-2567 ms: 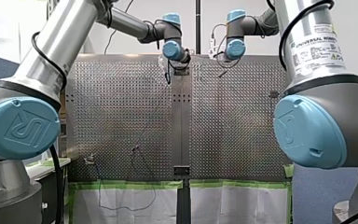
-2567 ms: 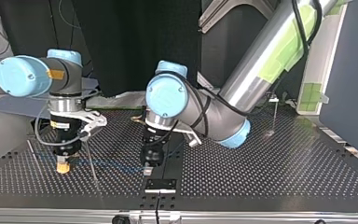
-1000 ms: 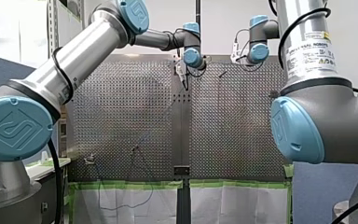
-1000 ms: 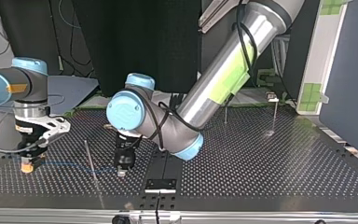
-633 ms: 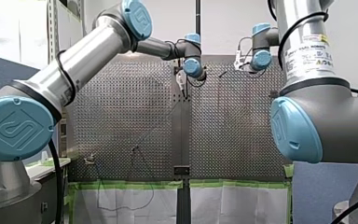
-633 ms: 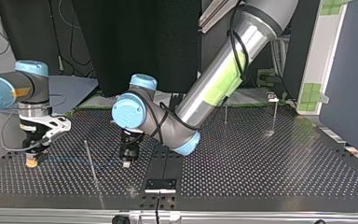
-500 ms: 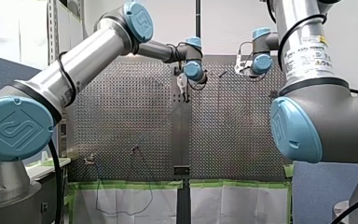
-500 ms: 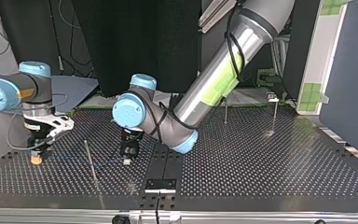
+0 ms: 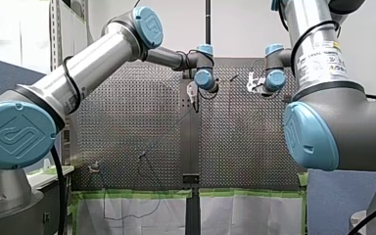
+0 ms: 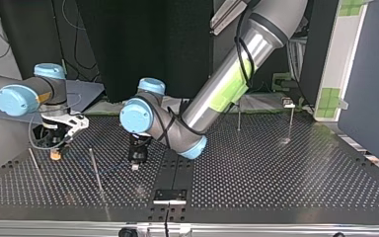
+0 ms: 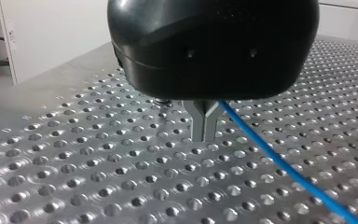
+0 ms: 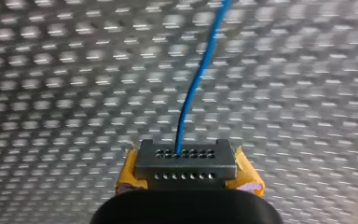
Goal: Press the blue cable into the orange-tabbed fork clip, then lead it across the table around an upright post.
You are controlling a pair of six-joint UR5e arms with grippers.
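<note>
Right end effector (image 12: 182,155) pinched shut on blue cable (image 12: 205,56), beside upright post (image 10: 95,170); left end effector (image 11: 205,133) pinched on it too, post's other side. Routing step, likely; next: draw cable round post, taut.

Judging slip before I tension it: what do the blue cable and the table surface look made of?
Blue cable: smooth, slightly glossy plastic-like jacket, curving gently; core unseen. Table: bare metal, probably aluminium, matte-brushed with glints around its drilled holes.
</note>
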